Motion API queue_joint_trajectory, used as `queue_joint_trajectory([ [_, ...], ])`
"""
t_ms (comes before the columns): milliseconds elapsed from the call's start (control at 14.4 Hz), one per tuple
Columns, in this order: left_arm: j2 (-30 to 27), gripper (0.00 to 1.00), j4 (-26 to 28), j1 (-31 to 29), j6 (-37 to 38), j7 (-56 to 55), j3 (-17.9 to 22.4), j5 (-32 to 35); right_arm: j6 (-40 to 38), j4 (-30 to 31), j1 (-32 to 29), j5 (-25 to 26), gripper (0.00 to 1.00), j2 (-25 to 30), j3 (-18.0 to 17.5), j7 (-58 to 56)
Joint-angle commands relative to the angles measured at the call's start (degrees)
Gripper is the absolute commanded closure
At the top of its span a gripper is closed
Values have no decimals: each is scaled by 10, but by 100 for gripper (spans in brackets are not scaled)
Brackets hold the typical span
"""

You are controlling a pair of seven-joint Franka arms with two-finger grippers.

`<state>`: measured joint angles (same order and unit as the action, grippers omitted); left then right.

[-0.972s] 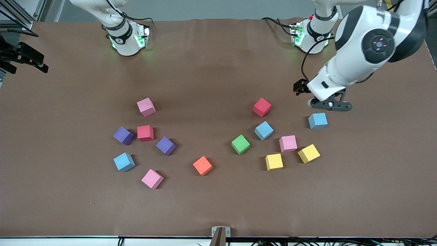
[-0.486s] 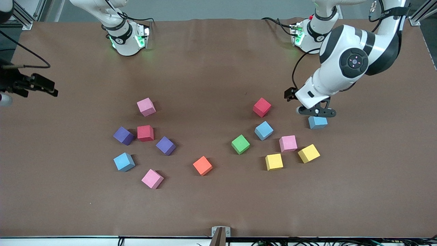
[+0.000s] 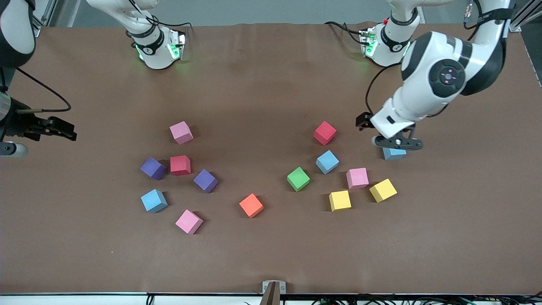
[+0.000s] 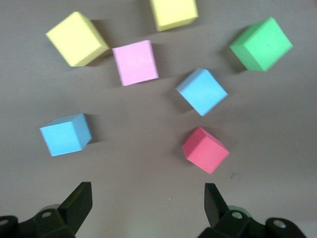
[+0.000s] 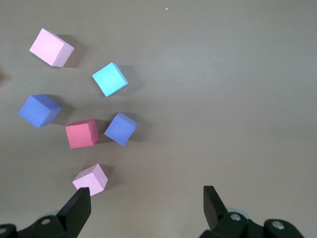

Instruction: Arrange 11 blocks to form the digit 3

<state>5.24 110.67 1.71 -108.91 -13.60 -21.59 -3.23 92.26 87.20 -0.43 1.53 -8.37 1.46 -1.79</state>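
Right gripper (image 3: pixel 63 129) seen at table edge, right arm's end, jaws spread, nothing held. Blocks scattered, no digit formed. One cluster toward right arm's end: pink block (image 3: pixel 181 132), purple blocks (image 3: pixel 153 168), red block (image 3: pixel 180 164), light blue block (image 3: pixel 153 201), second pink block (image 3: pixel 189 221). Orange block (image 3: pixel 251 205) noted mid-table. Green block (image 3: pixel 298 178), red cube (image 3: pixel 324 133), yellow blocks (image 3: pixel 340 200) grouped toward left arm's end. Left gripper (image 3: pixel 397 143) positioned high above table near outermost light blue cube (image 3: pixel 394 154), jaws spread, empty.

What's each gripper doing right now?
Left gripper: open, empty, high above the table near the light blue block.
Right gripper: open, empty, at the table's edge.
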Motion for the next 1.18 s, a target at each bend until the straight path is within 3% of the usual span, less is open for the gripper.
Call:
queue_joint_trajectory([
  [0,0,0,3,3,31,-5,-5,14,-3,-9,-3,8,0,1,-2,2],
  [417,-32,0,-7,-1,119,-6,-15,14,-3,-5,-3,8,0,0,-2,3],
  [1111,-29,0,-12,-1,124,-6,-15,14,-6,-5,-3,8,0,0,-2,3],
])
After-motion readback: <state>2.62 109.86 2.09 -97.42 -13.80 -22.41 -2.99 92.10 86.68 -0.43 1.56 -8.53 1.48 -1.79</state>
